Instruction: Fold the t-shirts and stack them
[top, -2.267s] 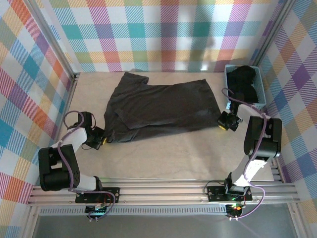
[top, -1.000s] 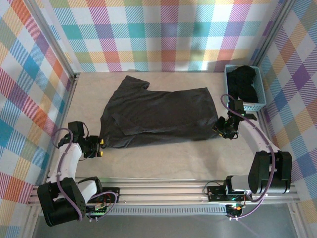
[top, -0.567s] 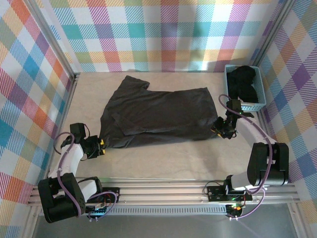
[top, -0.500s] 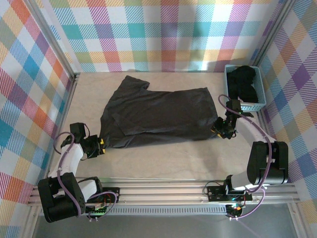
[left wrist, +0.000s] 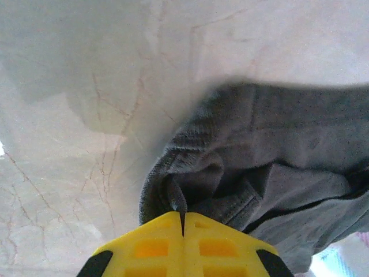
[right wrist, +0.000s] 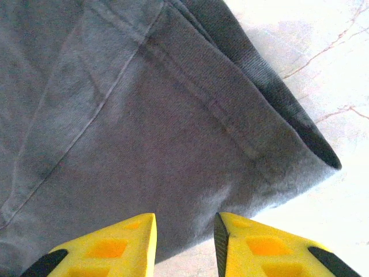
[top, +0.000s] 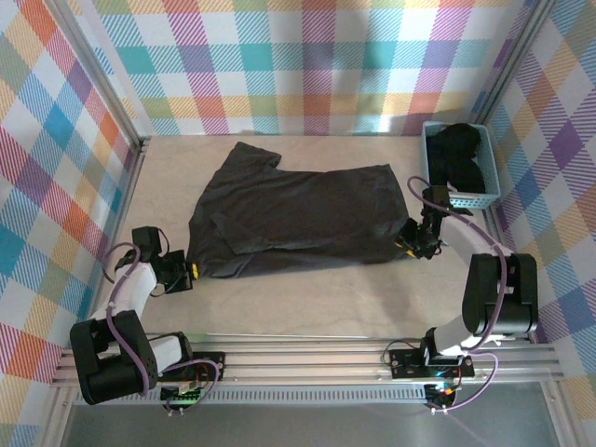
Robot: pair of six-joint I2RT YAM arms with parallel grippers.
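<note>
At the 8 o'clock corner of the pale marbled table (top: 307,298), the left gripper (top: 189,275) is set low against the surface. Its yellow fingers (left wrist: 164,231) are pressed tightly together, and a bunched fold of the flat t-shirt (top: 298,209) is pinched at their tips. In the left wrist view the dark cloth is gathered into ridges just ahead of the clenched tips and is spread away toward 2 o'clock.

Across the middle of the table the flat t-shirt is laid out wide. One sleeve is pointed toward 11 o'clock, and a loose flap is folded over near its left edge.

At the shirt's 4 o'clock corner the right gripper (top: 411,244) is held just over the hem. Its fingers (right wrist: 242,234) are parted and nothing is clamped between them, and the stitched hem corner is seen lying flat on the table ahead of them.

Toward 2 o'clock, against the checked wall, a light-blue basket (top: 432,163) is placed, and a bundled t-shirt (top: 461,154) is heaped inside it.
</note>
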